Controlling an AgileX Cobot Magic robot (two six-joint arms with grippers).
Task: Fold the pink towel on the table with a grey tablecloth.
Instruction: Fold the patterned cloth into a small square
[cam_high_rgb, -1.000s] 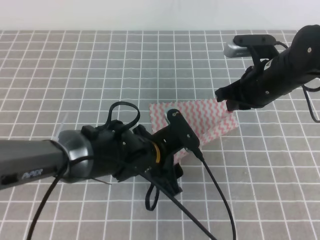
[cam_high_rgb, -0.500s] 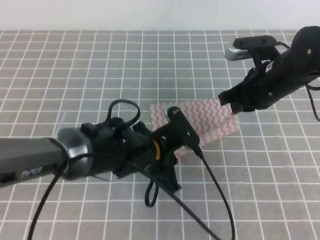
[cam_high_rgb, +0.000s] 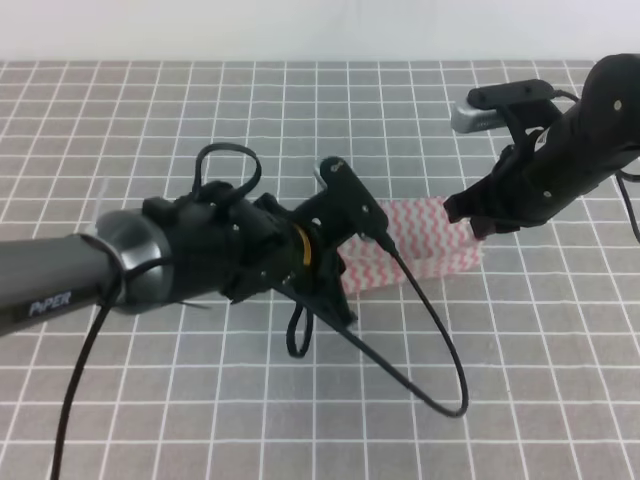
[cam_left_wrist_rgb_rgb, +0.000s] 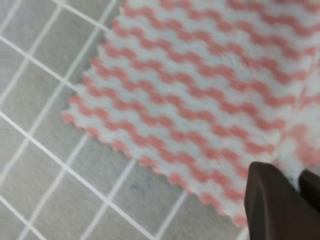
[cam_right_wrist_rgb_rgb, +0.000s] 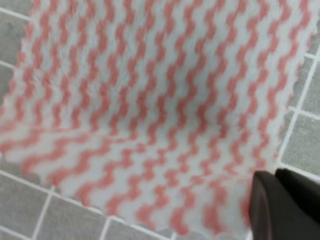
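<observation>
The pink towel (cam_high_rgb: 425, 235), with pink-and-white zigzag stripes, lies partly lifted on the table with a grey tablecloth (cam_high_rgb: 300, 120), showing as a narrow band between my two arms. My right gripper (cam_high_rgb: 463, 213) holds its right end. The left arm's wrist hides my left gripper in the high view. Seen from the left wrist, the left gripper (cam_left_wrist_rgb_rgb: 297, 200) is shut on the towel (cam_left_wrist_rgb_rgb: 200, 100) near a serrated edge. From the right wrist, the right gripper (cam_right_wrist_rgb_rgb: 275, 200) is shut on a corner of the towel (cam_right_wrist_rgb_rgb: 150, 100), which bulges up in a soft fold.
The left arm's black cable (cam_high_rgb: 440, 370) loops over the cloth in front of the towel. The left arm's thick grey and black body (cam_high_rgb: 150, 270) crosses the lower left of the high view. The white-gridded cloth runs to a pale wall at the back.
The left gripper has carried the towel's near edge toward the far edge, so the towel now shows narrower. The left arm moved up and back; the right gripper shifted slightly right.
</observation>
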